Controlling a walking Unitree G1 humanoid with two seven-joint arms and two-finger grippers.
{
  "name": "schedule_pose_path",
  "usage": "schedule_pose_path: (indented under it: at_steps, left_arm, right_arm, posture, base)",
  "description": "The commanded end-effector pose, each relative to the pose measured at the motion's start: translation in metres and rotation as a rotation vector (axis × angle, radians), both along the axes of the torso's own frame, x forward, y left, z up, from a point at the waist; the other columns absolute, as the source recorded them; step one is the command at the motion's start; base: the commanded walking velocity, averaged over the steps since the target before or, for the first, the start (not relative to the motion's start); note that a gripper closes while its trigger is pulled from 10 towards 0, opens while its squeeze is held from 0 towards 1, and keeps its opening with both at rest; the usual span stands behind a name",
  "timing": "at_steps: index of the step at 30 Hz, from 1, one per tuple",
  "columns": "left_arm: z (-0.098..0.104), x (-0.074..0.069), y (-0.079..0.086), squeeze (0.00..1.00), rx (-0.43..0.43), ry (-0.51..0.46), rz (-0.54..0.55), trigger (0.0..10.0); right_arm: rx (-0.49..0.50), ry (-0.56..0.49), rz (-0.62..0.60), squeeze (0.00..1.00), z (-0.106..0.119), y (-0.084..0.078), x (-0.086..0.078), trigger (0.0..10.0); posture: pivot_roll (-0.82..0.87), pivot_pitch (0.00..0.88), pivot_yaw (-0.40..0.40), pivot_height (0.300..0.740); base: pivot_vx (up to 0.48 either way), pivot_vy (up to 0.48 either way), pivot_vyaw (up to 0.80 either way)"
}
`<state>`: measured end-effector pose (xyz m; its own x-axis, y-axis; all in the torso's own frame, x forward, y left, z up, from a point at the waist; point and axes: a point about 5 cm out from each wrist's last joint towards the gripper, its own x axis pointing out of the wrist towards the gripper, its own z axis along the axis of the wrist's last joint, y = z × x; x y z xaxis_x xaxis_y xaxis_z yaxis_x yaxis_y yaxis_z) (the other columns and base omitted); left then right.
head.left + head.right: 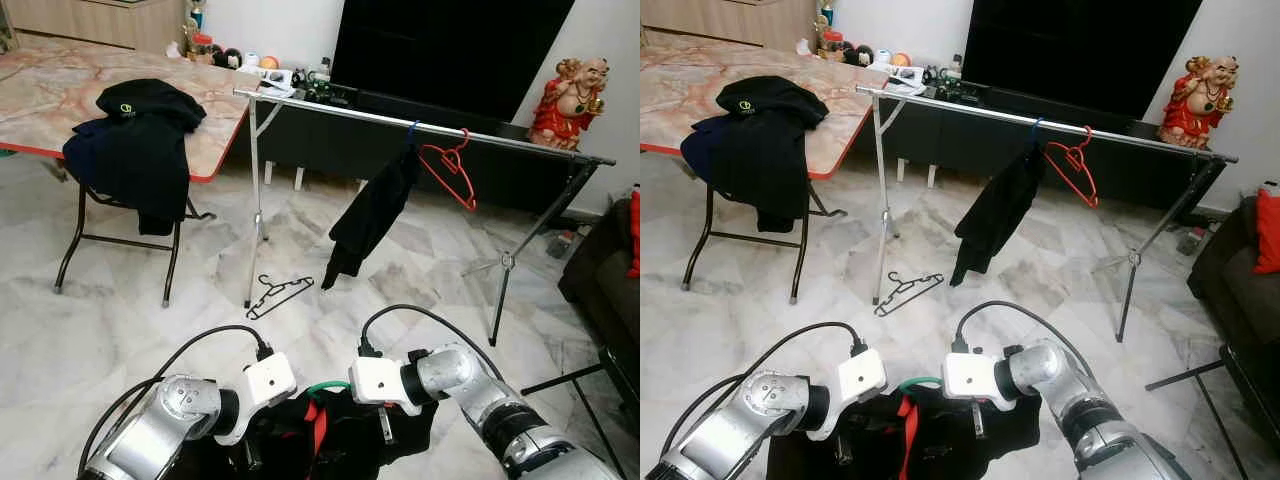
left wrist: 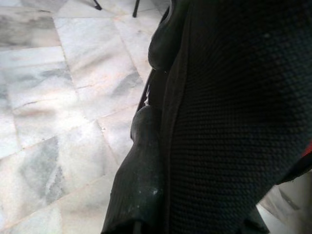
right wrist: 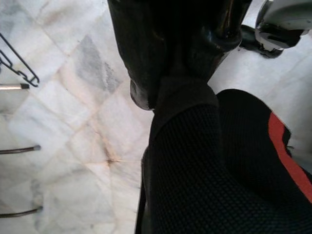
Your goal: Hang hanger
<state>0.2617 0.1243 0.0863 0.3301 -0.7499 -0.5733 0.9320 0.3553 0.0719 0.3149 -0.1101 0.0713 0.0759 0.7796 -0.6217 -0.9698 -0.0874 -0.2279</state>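
Marble floor (image 1: 120, 320), rail (image 1: 420, 125) ahead; both tools grasping black garment (image 1: 340, 430).

No words or numbers can be read here. The black cap (image 1: 150, 100) on the pile of dark clothes on the table (image 1: 60, 85) has a small yellow-green mark on its front (it looks like a round logo), but it is too tiny to read; it may be a brand sign. The red statue (image 1: 572, 100) by the wall shows no letters that can be made out.
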Motion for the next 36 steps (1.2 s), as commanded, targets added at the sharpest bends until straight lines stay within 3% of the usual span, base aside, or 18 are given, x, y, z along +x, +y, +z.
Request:
schedule_pose_path:
  at_steps: [1, 3, 4, 6, 7, 8, 10, 21, 24, 27, 29, 30, 31, 33, 34, 35, 36]
  left_arm:
    - [-0.002, 0.002, 0.006, 0.00, 0.017, 0.010, 0.031, 0.0]
    - [-0.002, 0.002, 0.006, 0.00, 0.013, 0.010, 0.035, 0.0]
    - [-0.004, 0.002, 0.005, 0.00, 0.008, 0.011, 0.045, 0.0]
    - [-0.004, 0.002, 0.005, 0.00, 0.007, 0.011, 0.049, 0.0]
    - [-0.005, 0.003, 0.006, 0.00, 0.004, 0.010, 0.064, 0.0]
    - [-0.005, 0.003, 0.006, 0.00, 0.004, 0.010, 0.064, 0.0]
    - [-0.007, 0.004, 0.008, 0.00, 0.008, 0.001, 0.091, 0.0]
    - [-0.016, 0.007, 0.011, 0.00, 0.049, -0.009, 0.129, 0.0]
    - [-0.024, 0.012, 0.015, 0.00, 0.073, -0.021, 0.197, 0.0]
    - [-0.029, 0.014, 0.018, 0.00, 0.077, -0.026, 0.251, 0.0]
    - [-0.033, 0.016, 0.024, 0.00, 0.071, -0.036, 0.333, 0.0]
    - [-0.035, 0.018, 0.027, 0.00, 0.068, -0.050, 0.378, 0.0]
    - [-0.036, 0.020, 0.030, 0.00, 0.057, -0.053, 0.432, 0.0]
    - [-0.036, 0.021, 0.032, 0.00, 0.049, -0.054, 0.465, 0.0]
    - [-0.036, 0.024, 0.037, 0.00, 0.022, -0.073, 0.568, 0.0]
    - [-0.036, 0.024, 0.037, 0.00, 0.022, -0.073, 0.568, 0.0]
    - [-0.036, 0.026, 0.039, 0.00, 0.010, -0.082, 0.611, 0.0]
  right_arm:
    - [-0.030, -0.036, -0.106, 0.00, 0.005, -0.021, 0.008, 0.5]
    - [-0.032, -0.037, -0.112, 0.00, 0.004, -0.021, 0.009, 0.5]
    - [-0.031, -0.052, -0.131, 0.00, 0.004, -0.021, 0.010, 10.0]
    - [-0.030, -0.055, -0.137, 0.00, 0.004, -0.021, 0.010, 10.0]
    - [-0.031, -0.047, -0.142, 0.73, 0.005, -0.022, 0.011, 10.0]
    - [-0.031, -0.047, -0.142, 0.73, 0.005, -0.022, 0.011, 10.0]
    - [-0.027, -0.036, -0.158, 1.00, 0.006, -0.022, 0.012, 10.0]
    - [-0.030, -0.052, -0.161, 1.00, 0.008, -0.024, 0.014, 10.0]
    - [-0.038, -0.068, -0.177, 1.00, 0.010, -0.027, 0.016, 10.0]
    - [-0.047, -0.096, -0.221, 1.00, 0.013, -0.032, 0.020, 10.0]
    - [-0.064, -0.153, -0.362, 0.97, 0.013, -0.043, 0.027, 10.0]
    - [-0.073, -0.181, -0.454, 0.58, 0.013, -0.051, 0.031, 10.0]
    - [-0.080, -0.210, -0.536, 0.00, 0.012, -0.058, 0.034, 10.0]
    - [-0.082, -0.230, -0.594, 0.00, 0.012, -0.063, 0.035, 10.0]
    - [-0.040, -0.255, -0.834, 0.00, 0.011, -0.084, 0.038, 10.0]
    - [-0.040, -0.255, -0.834, 0.00, 0.011, -0.084, 0.038, 10.0]
    - [-0.016, -0.256, -0.947, 0.00, 0.009, -0.094, 0.038, 10.0]
  posture:
    - [0.22, 0.000, -0.193, 0.740]
    - [0.22, 0.000, -0.193, 0.740]
    - [0.22, 0.000, -0.193, 0.740]
    - [0.22, 0.000, -0.193, 0.740]
    - [0.22, 0.000, -0.193, 0.740]
    - [0.22, 0.000, -0.193, 0.740]
    - [0.21, 0.000, -0.191, 0.740]
    - [0.21, 0.000, -0.188, 0.740]
    - [0.20, 0.000, -0.188, 0.740]
    - [0.20, 0.000, -0.190, 0.740]
    - [0.20, 0.000, -0.193, 0.740]
    - [0.20, 0.000, -0.194, 0.740]
    - [0.20, 0.000, -0.193, 0.740]
    - [0.20, 0.000, -0.193, 0.740]
    - [0.20, 0.000, -0.191, 0.740]
    - [0.20, 0.000, -0.191, 0.740]
    - [0.19, 0.000, -0.187, 0.740]
  base:
    - [0.000, 0.000, 0.00]
    - [0.000, 0.000, 0.00]
    - [0.000, 0.000, 0.00]
    - [0.000, 0.000, 0.00]
    - [0.000, 0.000, 0.00]
    - [0.000, 0.000, 0.00]
    - [0.000, 0.000, 0.00]
    - [0.000, 0.000, 0.00]
    - [0.000, 0.000, 0.00]
    - [0.000, 0.000, 0.00]
    - [0.000, 0.000, 0.00]
    - [0.000, 0.000, 0.00]
    - [0.000, 0.000, 0.00]
    - [0.000, 0.000, 0.00]
    - [0.000, 0.000, 0.00]
    - [0.000, 0.000, 0.00]
    - [0.000, 0.000, 0.00]
